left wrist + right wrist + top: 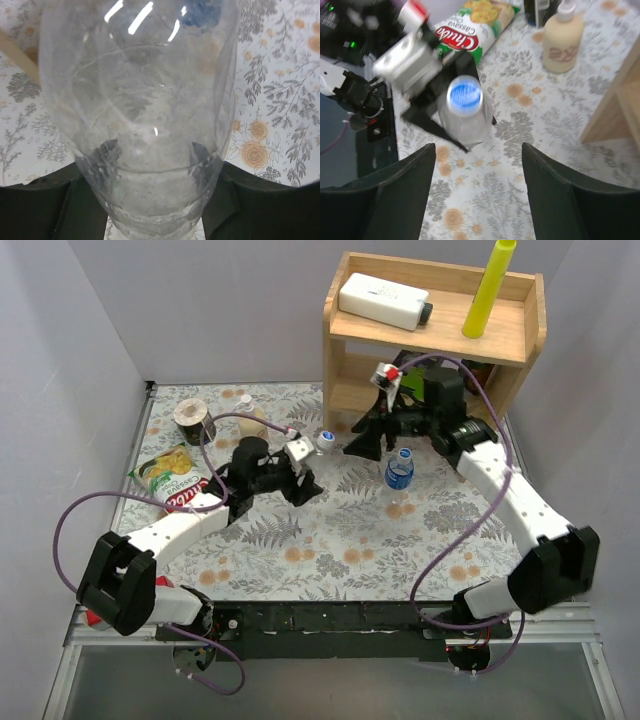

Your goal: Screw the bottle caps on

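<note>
Left end effector (pixel 154 162) was clamped on the plain bottle (pixel 150 110), left of centre over the tabletop (pixel 330 540), neck turned toward the right arm. A blue cap (pixel 465 95) sat on its mouth; how far threaded, could not tell. Right end effector (pixel 477 150) was spread wide, empty, just short of that cap. The labelled bottle (pixel 399 476) stood mid-tabletop with the second cap (pixel 404 453) on. Judged step: capping the plain bottle. The next move called for the right end effector to centre on the blue cap, close and twist while the left held firm.
</note>
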`<state>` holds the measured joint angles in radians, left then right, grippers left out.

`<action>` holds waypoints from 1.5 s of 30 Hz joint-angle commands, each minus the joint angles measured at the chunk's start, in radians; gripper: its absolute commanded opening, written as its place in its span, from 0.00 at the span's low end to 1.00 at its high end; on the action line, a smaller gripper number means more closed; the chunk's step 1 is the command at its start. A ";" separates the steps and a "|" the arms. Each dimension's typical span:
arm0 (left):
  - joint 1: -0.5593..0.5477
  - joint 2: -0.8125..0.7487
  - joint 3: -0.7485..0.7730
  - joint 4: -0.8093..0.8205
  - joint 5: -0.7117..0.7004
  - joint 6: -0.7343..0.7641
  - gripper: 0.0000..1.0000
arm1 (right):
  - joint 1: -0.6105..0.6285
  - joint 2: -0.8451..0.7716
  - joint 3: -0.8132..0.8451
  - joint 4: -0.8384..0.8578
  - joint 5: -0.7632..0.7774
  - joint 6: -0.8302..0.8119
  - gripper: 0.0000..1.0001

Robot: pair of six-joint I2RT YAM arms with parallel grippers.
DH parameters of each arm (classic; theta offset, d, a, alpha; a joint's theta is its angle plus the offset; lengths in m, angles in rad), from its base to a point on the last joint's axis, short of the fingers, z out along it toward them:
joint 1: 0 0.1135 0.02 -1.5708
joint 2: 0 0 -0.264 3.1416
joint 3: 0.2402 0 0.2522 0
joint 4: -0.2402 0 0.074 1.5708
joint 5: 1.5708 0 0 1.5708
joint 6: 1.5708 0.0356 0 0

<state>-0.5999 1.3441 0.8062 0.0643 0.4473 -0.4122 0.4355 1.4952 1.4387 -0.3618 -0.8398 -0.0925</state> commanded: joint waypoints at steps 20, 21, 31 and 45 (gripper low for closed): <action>0.153 0.090 0.203 -0.150 0.600 0.069 0.00 | 0.008 -0.009 -0.251 1.083 -0.191 0.514 0.77; 0.153 0.089 0.205 -0.150 0.599 0.069 0.00 | 0.012 0.002 -0.241 1.086 -0.194 0.522 0.76; 0.150 0.093 0.214 -0.149 0.594 0.073 0.00 | 0.028 0.046 -0.227 1.100 -0.205 0.567 0.51; 0.009 0.035 0.099 0.092 0.231 0.003 0.00 | 0.097 -0.016 -0.206 0.773 0.094 0.423 0.01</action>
<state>-0.5076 1.4483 0.9661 -0.0174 0.8394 -0.3798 0.4911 1.5288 1.1755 0.5766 -0.9714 0.4068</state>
